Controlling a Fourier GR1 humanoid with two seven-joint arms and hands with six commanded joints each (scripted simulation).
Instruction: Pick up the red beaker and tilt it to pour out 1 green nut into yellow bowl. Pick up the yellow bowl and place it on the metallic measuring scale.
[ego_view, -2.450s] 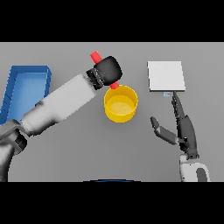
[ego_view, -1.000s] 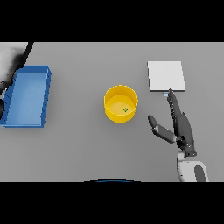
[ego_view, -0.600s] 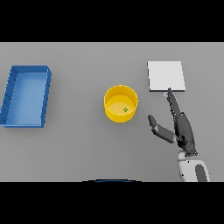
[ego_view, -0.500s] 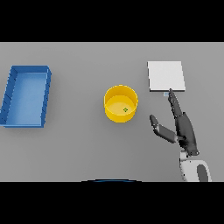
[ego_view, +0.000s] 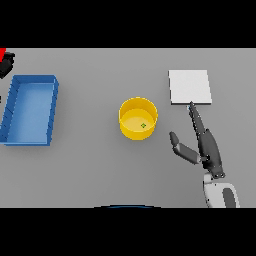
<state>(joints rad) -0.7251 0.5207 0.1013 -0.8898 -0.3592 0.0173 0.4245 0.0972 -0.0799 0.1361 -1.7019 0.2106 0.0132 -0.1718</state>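
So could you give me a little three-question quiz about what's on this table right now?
1. True or false: a green nut lies inside the yellow bowl.
2. Which hand is beside the bowl? A) left B) right
3. Fill in: the bowl stands between the blue tray and the ____.

Key: 1 true. 2 B, the right hand, fingers straight. 3 metallic scale.

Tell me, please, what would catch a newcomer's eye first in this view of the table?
The round yellow bowl at the table's centre stands out first, with a tiny green nut lying inside it. To its right, the robot's dark right hand rests open, its straight fingers pointing up at the flat square metallic measuring scale. On the left lies a rectangular blue tray, and a sliver of the red beaker shows at the far left edge.
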